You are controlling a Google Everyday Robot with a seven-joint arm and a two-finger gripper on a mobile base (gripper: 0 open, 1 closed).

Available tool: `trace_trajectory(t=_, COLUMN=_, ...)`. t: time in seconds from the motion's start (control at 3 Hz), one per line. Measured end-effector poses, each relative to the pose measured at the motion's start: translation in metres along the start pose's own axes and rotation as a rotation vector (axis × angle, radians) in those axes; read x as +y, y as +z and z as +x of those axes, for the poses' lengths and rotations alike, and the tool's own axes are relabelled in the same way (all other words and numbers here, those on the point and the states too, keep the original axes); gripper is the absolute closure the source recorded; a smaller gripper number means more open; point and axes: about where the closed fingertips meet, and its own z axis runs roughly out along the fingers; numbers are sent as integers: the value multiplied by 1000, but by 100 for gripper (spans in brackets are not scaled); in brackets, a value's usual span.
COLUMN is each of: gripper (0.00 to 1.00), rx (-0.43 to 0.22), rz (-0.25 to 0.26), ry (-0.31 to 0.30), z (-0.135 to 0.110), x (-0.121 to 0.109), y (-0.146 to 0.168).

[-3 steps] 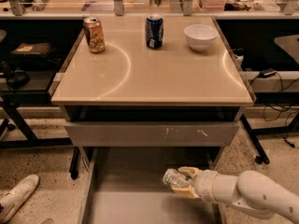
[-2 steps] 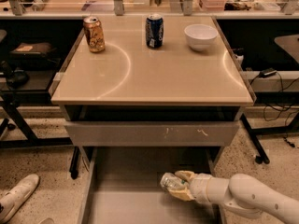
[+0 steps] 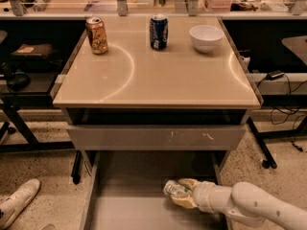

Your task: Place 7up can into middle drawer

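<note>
Silvery 7up can (image 3: pixel 170 188) sits tipped sideways within the open middle drawer (image 3: pixel 128 191), just right of its middle; the gripper (image 3: pixel 179 192) clasps it, reaching in from the right; whether it touches the floor is unclear.

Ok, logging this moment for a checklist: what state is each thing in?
Wide shallow grey middle drawer: pulled open.
Grey drawer front with white scratch marks: shut.
Small silvery-white 7up can: tipped sideways, held over the open drawer.
Gripper: shut on the 7up can, low, just right of the drawer's middle.
Gold-orange can: upright on the tabletop.
Dark blue can: upright on the tabletop.
White bowl: upright on the tabletop.
</note>
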Motion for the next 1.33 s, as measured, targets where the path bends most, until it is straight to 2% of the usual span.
trace_trajectory(t=0.67, gripper=100, rx=-66, rz=32, ry=-67, z=27, x=-13, y=51)
trace_trajectory(t=1.0, gripper=85, rx=-70, rz=28, ry=-68, z=27, x=-12, y=54)
trace_trajectory(t=1.33, gripper=60, rx=-70, rz=28, ry=-68, z=27, x=-12, y=54)
